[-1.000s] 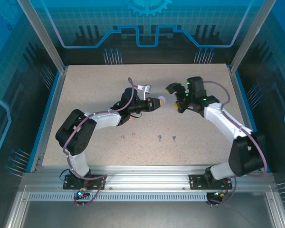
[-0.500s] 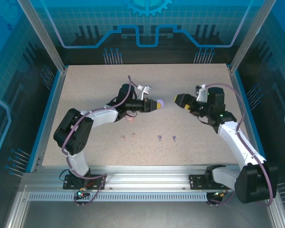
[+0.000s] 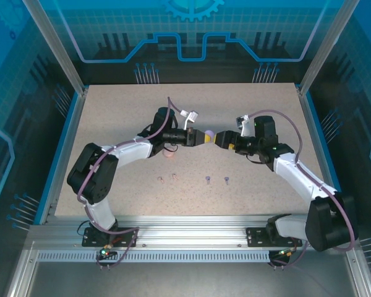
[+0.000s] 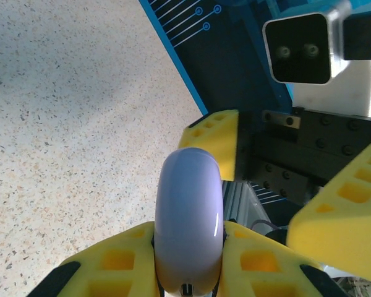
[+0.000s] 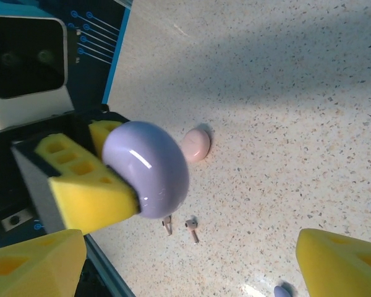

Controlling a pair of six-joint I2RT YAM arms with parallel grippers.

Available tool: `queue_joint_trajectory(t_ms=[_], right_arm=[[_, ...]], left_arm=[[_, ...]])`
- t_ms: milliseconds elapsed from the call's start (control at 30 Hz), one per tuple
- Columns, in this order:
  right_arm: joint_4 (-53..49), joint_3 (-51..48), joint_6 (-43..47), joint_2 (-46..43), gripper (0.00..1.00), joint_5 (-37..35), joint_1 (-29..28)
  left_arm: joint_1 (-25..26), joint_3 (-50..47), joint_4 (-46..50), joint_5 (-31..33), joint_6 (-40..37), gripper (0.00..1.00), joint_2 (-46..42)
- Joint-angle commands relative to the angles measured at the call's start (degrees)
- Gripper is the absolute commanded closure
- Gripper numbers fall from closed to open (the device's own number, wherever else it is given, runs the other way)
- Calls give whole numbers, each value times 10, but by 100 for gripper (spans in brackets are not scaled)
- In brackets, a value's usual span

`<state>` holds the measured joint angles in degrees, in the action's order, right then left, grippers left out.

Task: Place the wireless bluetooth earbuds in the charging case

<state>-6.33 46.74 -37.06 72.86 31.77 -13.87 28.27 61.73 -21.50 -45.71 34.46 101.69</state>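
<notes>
Earbuds: the pink earbuds (image 3: 174,178) and the purple earbuds (image 3: 208,180) lie in a row on the table (image 3: 111,124), near its front edge, the two pairs apart.
Purple case (image 4: 189,229): round and closed, held off the table above the row.
Left gripper (image 3: 202,137): clamped on the purple case.
Right gripper (image 3: 221,140): jaws spread wide, holding nothing, facing the purple case at close range.
Pink case (image 5: 196,144): resting on the table beneath the left arm.
</notes>
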Motion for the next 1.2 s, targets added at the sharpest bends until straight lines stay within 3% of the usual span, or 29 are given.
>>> queue_joint_trajectory(t_ms=[0, 333, 567, 867, 1167], right_arm=[[13, 29, 13, 17, 11, -9, -8], [27, 33, 6, 83, 15, -32, -7], [48, 0, -21, 98, 19, -52, 39], [30, -2, -14, 32, 19, 4, 48], [96, -30, -40, 15, 35, 44, 25]], left_arm=[[0, 19, 3, -23, -9, 100, -25], [2, 22, 0, -30, -8, 100, -32], [2, 22, -1, -30, -9, 100, -42], [2, 16, -20, -24, 1, 100, -34], [3, 8, -84, -10, 47, 100, -16]])
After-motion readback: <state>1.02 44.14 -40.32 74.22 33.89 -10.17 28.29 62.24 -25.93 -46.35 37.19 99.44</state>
